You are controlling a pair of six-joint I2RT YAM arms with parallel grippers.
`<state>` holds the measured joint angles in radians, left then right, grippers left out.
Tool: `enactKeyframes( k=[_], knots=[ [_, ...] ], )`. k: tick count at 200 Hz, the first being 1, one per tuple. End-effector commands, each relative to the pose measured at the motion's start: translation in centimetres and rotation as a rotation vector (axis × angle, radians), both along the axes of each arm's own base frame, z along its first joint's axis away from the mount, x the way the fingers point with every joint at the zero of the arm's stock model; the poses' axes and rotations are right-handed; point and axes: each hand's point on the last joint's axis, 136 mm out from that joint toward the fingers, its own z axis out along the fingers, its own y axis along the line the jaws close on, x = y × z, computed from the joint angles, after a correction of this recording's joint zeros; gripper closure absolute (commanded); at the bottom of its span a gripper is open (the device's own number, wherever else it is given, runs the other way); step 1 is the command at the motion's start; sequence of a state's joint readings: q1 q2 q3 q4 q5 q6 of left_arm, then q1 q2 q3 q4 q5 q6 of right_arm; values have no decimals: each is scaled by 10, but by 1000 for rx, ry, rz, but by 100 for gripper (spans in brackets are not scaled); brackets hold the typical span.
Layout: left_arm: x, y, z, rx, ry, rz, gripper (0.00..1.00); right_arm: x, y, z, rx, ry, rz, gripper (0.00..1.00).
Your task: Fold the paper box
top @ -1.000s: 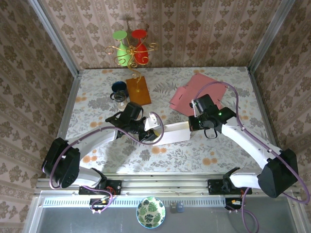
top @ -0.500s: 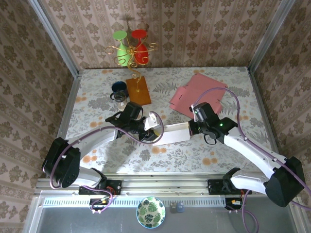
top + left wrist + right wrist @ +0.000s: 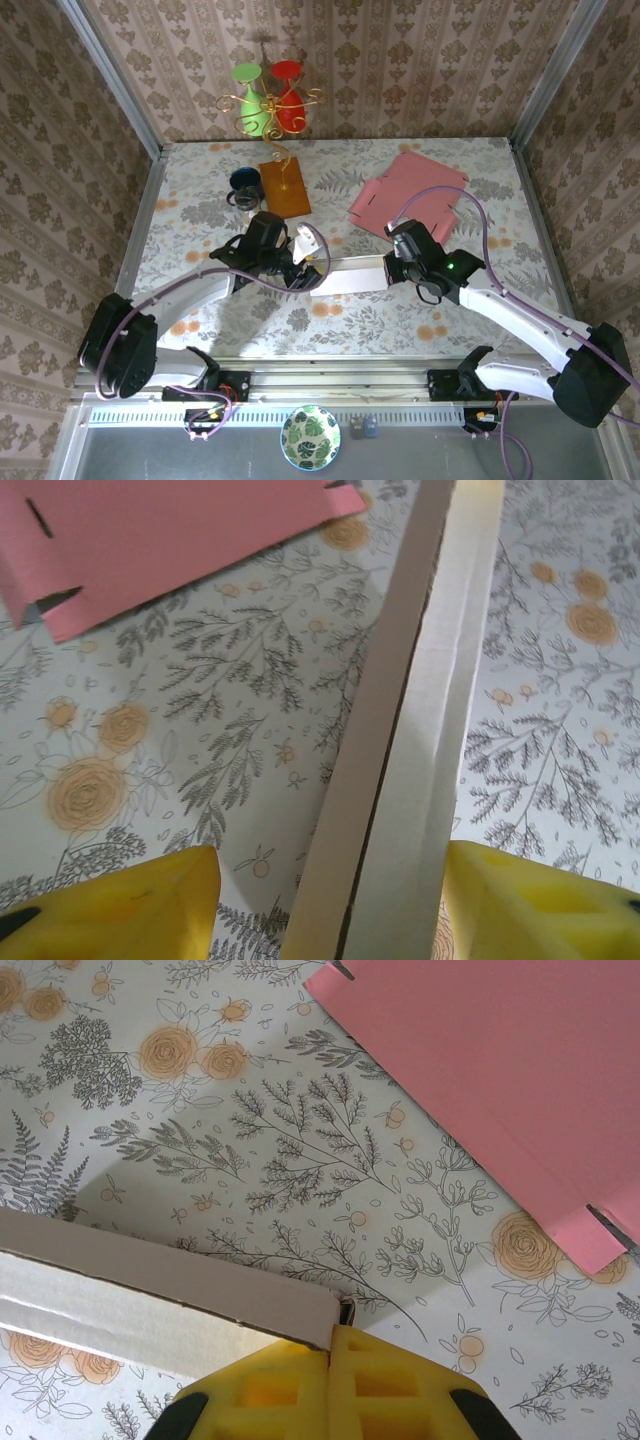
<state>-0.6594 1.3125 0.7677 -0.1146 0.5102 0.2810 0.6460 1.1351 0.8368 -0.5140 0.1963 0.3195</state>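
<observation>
The long cream paper box (image 3: 352, 277) lies crosswise on the floral tabletop (image 3: 190, 215) between both arms: the left gripper (image 3: 300, 272) stands open astride its left end, the right gripper (image 3: 392, 268) is closed against its right end

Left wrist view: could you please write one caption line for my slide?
Open left tool straddling the edge of the white paper box, pink sheet beyond on the floral table.
</observation>
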Motion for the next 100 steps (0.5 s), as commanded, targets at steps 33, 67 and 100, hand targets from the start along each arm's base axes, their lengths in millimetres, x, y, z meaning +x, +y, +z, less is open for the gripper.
enactKeyframes(
  k=[33,67,100],
  knots=[
    [27,17,45,-98,-6,281,40,-9,-2,-13,-55,47,-28,100],
    [34,45,62,-110,194,518,52,-8,-2,-9,-50,45,-38,100],
    [13,53,54,-3,333,509,59,-7,-2,-8,-45,46,-47,100]
  ],
)
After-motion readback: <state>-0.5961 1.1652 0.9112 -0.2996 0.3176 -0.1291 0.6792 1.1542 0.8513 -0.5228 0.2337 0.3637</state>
